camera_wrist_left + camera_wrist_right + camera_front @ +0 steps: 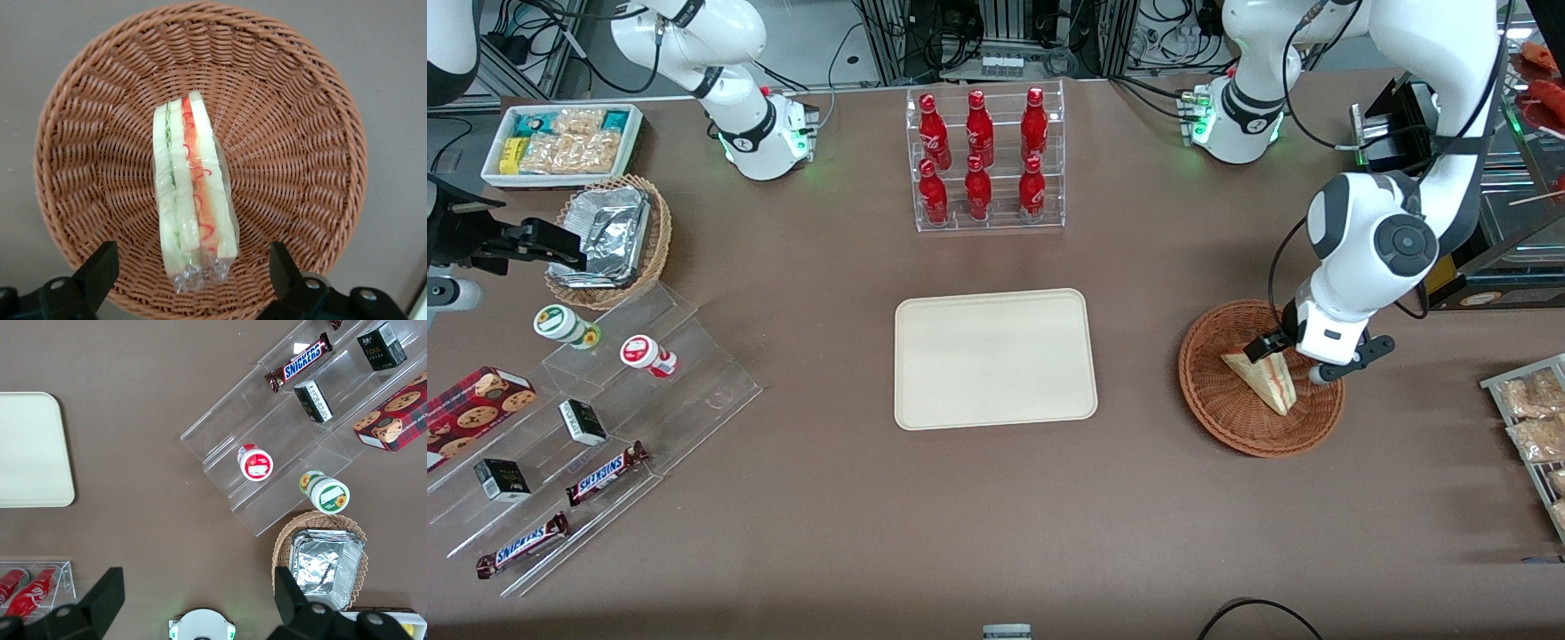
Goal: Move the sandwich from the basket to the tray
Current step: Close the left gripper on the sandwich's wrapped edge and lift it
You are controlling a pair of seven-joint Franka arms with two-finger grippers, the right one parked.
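Gripper hung low over the basket, fingers spread wide and holding nothing; in the wrist view both fingertips stood clear of the sandwich, one on each side of its near end, not touching it.

Largest first: the table carried everything. The tray lay flat mid-table, bare, well apart from the basket, which sat toward the working arm's end. The sandwich (wrapped in clear film) lay in the basket, standing on edge so its red and green filling faced up, its long axis running between the open fingers.

Step in hand, as I judged it: the approach to the pick, not yet a grasp. The task was barely started, since the sandwich was in the basket and nothing was on the tray.

Next move probably called for a short drop so the fingers bracketed the bread faces, then a gentle close. Soft bread and slippery film could squash or slip, so a light squeeze seemed wise. After that, a lift clear of the basket rim and a carry sideways to the tray.
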